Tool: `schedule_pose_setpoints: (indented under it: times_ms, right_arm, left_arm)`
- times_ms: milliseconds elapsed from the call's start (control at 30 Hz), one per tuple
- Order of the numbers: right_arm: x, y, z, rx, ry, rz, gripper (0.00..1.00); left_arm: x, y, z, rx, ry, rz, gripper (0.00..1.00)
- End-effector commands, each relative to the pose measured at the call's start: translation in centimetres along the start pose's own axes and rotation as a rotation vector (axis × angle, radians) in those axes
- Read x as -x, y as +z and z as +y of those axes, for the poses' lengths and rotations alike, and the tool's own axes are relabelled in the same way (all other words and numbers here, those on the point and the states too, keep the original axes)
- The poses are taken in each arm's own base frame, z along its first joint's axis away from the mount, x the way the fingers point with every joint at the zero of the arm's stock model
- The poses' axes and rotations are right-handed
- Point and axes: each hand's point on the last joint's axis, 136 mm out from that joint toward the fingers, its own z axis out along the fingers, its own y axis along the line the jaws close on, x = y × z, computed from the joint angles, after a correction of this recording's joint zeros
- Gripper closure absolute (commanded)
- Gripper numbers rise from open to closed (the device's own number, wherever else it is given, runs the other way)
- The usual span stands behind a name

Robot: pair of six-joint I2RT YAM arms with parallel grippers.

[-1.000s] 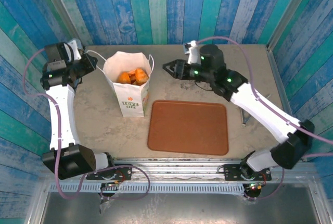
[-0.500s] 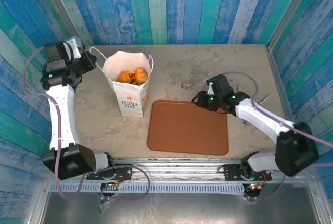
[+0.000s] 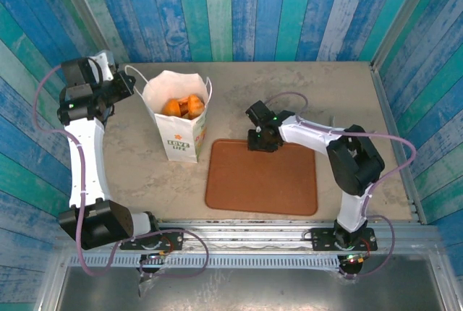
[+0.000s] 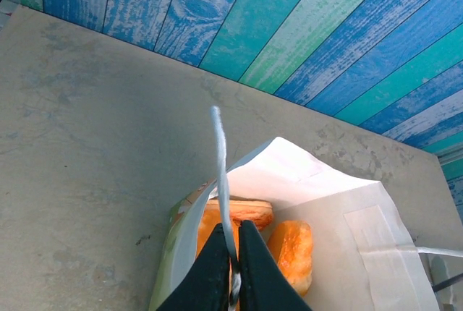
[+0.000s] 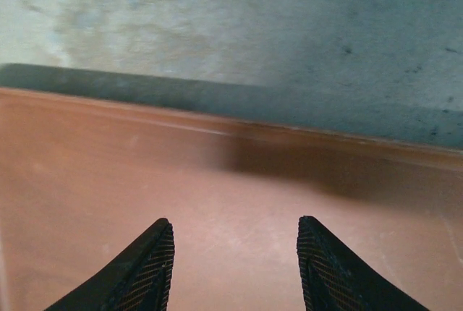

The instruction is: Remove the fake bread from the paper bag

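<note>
Beige table (image 3: 311, 94) bears paper bag (image 3: 181, 136), tray (image 3: 260, 181); blue-teal plank walls (image 3: 239, 7).

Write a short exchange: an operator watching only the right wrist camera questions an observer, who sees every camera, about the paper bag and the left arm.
Operator: My right gripper hangs open over a brown tray. Is the bread out yet?
Observer: No. The fake bread sits inside the upright paper bag, left of the tray.
Operator: What is the left arm doing?
Observer: The left gripper is shut on the bag's white cord handle.
</note>
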Motion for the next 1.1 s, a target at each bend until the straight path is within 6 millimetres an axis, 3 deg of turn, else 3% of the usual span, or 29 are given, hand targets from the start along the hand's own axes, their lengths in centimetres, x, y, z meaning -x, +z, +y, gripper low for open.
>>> schedule_pose_setpoints:
  times_ms: [0,267,500,600,800,933,1067]
  right_arm:
    - [-0.3,0.8,-2.2,-0.124,0.021,0.007,0.51]
    - [2.3,2.2,-2.6,-0.167,0.002,-0.023,0.50]
    - [6.4,3.6,-3.4,-0.217,-0.035,-0.050,0.50]
    - [9.1,3.9,-5.2,-0.222,0.010,-0.061,0.50]
    - [13.3,4.8,-5.5,-0.185,-0.059,-0.069,0.49]
    - [15.2,5.6,-6.6,-0.179,-0.042,-0.047,0.50]
    - [16.7,6.3,-6.2,-0.134,-0.061,-0.051,0.50]
  left_arm:
    - [0.3,-0.9,-0.5,-0.007,0.040,-0.031,0.90]
    - [0.2,-0.5,-0.5,-0.019,0.034,-0.026,0.86]
    - [0.4,-0.9,-0.4,-0.003,0.038,-0.037,0.78]
    - [0.5,-0.9,-0.2,0.010,0.038,-0.039,0.77]
    - [0.5,-0.9,-0.1,0.012,0.036,-0.041,0.74]
    - [0.8,-1.1,-0.2,0.016,0.035,-0.051,0.73]
    - [1.1,-1.1,0.0,0.030,0.033,-0.062,0.70]
